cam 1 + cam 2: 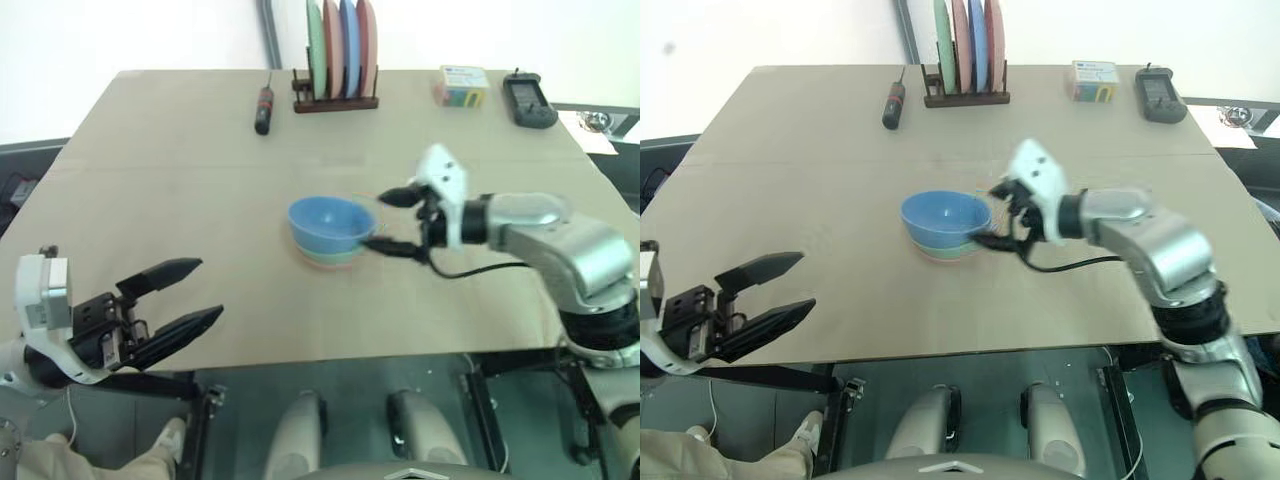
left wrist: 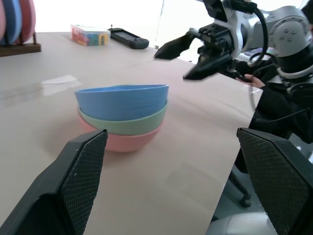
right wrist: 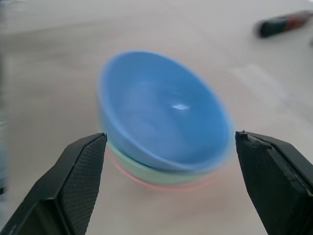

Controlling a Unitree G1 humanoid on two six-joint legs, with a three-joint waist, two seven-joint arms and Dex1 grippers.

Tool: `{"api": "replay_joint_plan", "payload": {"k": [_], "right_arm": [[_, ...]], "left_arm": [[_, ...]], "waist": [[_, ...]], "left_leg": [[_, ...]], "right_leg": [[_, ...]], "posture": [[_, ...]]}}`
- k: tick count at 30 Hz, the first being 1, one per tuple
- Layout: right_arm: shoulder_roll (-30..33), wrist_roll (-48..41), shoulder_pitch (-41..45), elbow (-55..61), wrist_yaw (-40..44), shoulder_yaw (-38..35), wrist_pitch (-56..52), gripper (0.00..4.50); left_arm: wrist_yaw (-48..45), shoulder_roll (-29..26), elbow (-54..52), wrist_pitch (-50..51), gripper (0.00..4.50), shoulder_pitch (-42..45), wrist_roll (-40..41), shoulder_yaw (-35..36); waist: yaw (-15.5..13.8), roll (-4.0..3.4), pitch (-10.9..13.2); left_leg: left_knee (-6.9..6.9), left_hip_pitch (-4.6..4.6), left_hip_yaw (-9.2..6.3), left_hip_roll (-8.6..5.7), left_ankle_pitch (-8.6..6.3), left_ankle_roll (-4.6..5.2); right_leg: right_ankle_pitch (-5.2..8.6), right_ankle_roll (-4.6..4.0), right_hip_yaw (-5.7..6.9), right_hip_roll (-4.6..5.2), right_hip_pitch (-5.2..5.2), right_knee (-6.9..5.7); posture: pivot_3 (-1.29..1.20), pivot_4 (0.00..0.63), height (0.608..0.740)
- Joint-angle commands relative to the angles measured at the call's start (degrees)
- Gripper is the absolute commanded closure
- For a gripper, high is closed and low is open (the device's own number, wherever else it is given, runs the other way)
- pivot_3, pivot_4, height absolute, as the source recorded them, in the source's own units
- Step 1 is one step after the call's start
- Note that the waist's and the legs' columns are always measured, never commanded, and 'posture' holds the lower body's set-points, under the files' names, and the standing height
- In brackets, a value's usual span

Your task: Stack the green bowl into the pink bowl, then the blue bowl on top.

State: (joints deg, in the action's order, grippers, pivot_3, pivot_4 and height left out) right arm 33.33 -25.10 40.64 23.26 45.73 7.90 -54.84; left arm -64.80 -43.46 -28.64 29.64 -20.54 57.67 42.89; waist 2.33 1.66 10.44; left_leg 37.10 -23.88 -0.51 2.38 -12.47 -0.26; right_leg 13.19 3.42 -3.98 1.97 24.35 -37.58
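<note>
Just ahead of the right end effector [image 3: 168, 183], the blue bowl [image 3: 164, 122] is blurred — hiding most of the green bowl [image 3: 146, 169] and pink bowl [image 3: 161, 184] beneath.

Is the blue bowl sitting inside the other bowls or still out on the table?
Inside. The blue bowl sits nested on the green bowl, itself in the pink bowl.

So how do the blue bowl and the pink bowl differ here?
The blue bowl sits on top of the stack, its inside open to view; the pink bowl is at the bottom on the table, with the green bowl nested in it. The blue bowl sits slightly tilted; the pink bowl rests level. Both look alike in shape and size.
</note>
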Motion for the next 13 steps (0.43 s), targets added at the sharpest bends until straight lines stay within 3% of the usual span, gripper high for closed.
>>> {"api": "replay_joint_plan", "payload": {"k": [1, 5, 8, 13], "right_arm": [[7.56, 3.32, -9.53, 2.32, 1.64, -7.36, 10.10, 0.11], [11.05, 5.63, -21.18, 1.23, 4.20, -13.02, 23.64, 0.11], [13.97, 1.09, -31.42, 0.19, 11.21, -20.20, 26.21, 0.11], [15.39, -3.62, -35.26, 1.16, 13.46, -24.99, 25.60, 0.11]], "left_arm": [[1.39, -0.41, 0.76, -0.85, 0.00, -1.53, -2.16, 2.32], [9.67, -0.77, 0.63, -2.57, 0.00, 1.79, -11.26, -2.74], [15.01, -1.01, 1.29, -0.81, 0.00, 4.04, -13.35, -2.96], [15.16, -1.87, 1.43, -2.34, 0.00, 3.21, -17.56, -3.35]], "waist": [[-0.09, 0.02, -0.01], [-0.18, 0.00, 0.00], [-0.28, 0.04, -0.01], [0.50, 0.03, 0.00]], "left_leg": [[-0.02, 0.00, -0.02, 0.00, 0.00, 0.00], [-0.05, 0.01, 0.01, -0.03, 0.00, 0.00], [-0.01, 0.02, -0.01, -0.01, 0.00, 0.00], [0.00, 0.14, 0.16, 0.04, 0.00, 0.00]], "right_leg": [[0.03, 0.04, 0.01, -0.02, 0.00, 0.01], [0.09, 0.14, -0.03, -0.01, -0.03, 0.08], [0.11, 0.20, -0.03, -0.04, -0.09, 0.08], [0.11, 0.22, -0.17, -0.08, -0.08, 0.00]], "posture": [[0.00, 0.150, 0.740], [0.00, 0.150, 0.740], [0.00, 0.150, 0.740], [0.00, 0.150, 0.740]]}}
